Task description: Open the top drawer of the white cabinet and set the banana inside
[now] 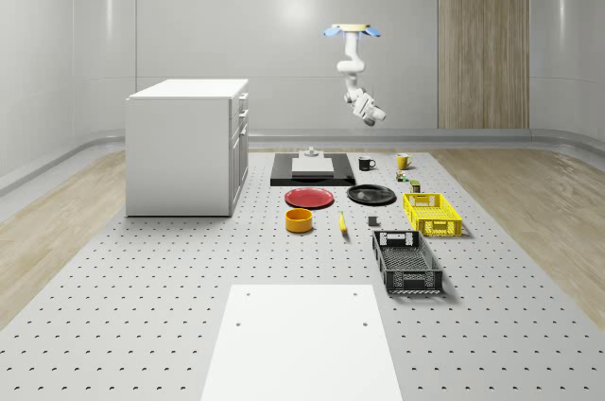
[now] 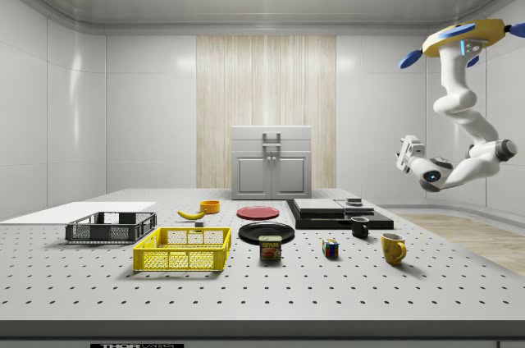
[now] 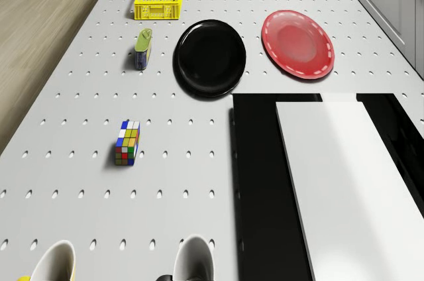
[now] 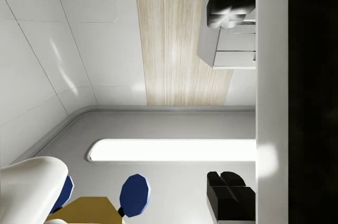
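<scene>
Drone [image 1: 352, 31] hovers high beyond white cabinet [image 1: 187, 146]; gripper [image 2: 407, 153] in air, can't tell finger state; banana [image 1: 342, 222] on table, well apart from cabinet.

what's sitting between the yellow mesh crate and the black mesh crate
In the whole-scene view, bare perforated table separates the yellow mesh crate from the black mesh crate; nothing sits there.

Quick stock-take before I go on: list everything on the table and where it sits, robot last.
White cabinet: one, whole-scene view's left, drawers shut.
Banana: one, yellow, beside the orange bowl.
Orange bowl: one, in front of the red plate.
Red plate: one, beside the black plate.
Black plate: one, table middle.
Yellow basket: one, whole-scene view's right.
Black basket: one, nearer than the yellow basket.
Mugs: black, yellow.
Cube: one, multicoloured.
Can: one.
Drone: hovering beyond the table's far edge.
Hand: high in the air, holding nothing.
</scene>
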{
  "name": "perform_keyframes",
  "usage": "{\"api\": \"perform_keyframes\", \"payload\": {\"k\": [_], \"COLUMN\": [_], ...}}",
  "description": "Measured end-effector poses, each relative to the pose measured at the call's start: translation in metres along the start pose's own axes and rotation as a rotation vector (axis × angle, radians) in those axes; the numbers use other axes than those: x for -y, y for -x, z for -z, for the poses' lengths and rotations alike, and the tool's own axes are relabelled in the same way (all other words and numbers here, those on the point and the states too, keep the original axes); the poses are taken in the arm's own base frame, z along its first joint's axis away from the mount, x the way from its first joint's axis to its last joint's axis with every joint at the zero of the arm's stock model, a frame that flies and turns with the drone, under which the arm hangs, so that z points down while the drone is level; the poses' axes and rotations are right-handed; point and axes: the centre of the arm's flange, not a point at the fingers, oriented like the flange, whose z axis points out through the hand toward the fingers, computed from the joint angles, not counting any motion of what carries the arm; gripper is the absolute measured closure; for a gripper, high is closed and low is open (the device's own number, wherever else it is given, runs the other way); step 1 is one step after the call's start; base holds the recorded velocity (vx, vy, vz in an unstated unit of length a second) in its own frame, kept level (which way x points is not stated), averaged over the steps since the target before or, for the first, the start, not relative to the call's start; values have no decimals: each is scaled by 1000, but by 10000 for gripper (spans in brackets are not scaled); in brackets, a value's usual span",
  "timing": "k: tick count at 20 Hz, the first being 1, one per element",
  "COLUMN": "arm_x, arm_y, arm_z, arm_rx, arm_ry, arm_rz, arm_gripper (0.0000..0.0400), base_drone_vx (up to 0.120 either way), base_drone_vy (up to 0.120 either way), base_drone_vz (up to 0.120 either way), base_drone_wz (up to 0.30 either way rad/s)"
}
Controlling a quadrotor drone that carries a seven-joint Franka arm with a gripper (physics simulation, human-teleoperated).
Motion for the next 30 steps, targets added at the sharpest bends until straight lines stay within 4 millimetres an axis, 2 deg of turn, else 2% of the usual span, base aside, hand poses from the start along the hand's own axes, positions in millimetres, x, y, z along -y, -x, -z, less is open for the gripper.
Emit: {"api": "perform_keyframes", "payload": {"k": [7, 18, 26, 30], "arm_x": [-20, -26, -27, -27], "arm_y": [-20, -27, -28, -28], "arm_z": [-4, -7, -8, -8], "arm_rx": [209, 281, 290, 291], "arm_ry": [-205, -275, -284, -285], "arm_rz": [-1, -2, -3, -3], "arm_gripper": [0, 0, 0, 0], "base_drone_vx": [120, 120, 120, 120], "base_drone_vy": [-120, -120, -115, 0], "base_drone_vz": [120, 120, 30, 0], "base_drone_wz": [0, 0, 0, 0]}}
